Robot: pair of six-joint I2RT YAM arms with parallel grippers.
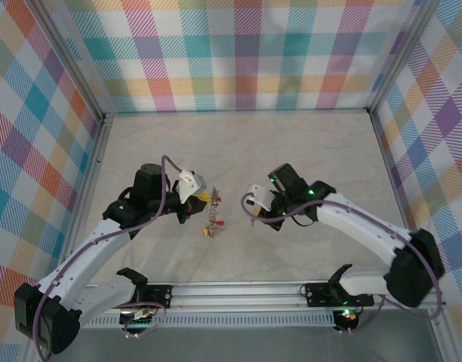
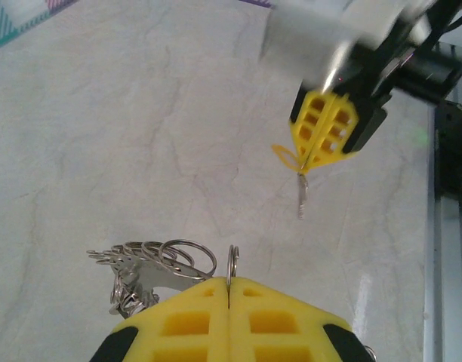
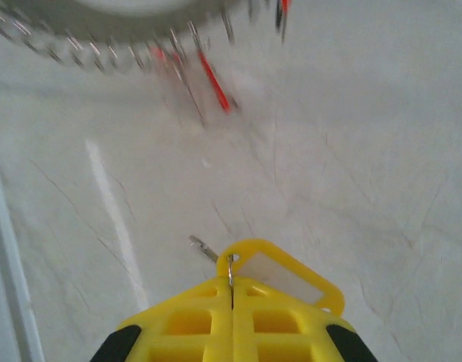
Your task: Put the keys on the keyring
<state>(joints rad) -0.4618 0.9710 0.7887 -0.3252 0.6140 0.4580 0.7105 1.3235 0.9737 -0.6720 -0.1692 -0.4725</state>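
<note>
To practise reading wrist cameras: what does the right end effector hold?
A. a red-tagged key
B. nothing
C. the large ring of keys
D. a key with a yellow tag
D: the right wrist view shows the right end effector shut on a yellow tag; in the left wrist view its key dangles beneath.

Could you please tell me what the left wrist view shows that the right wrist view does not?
Left wrist view: the left hand shut on the keyring, small silver rings bunched beside it, and the right hand seen from outside with a key dangling below it. Right wrist view: red tags by the blurred keyring, and the pale window of the yellow tag. Both: the marbled table and that yellow tag pinched in the shut right hand.
</note>
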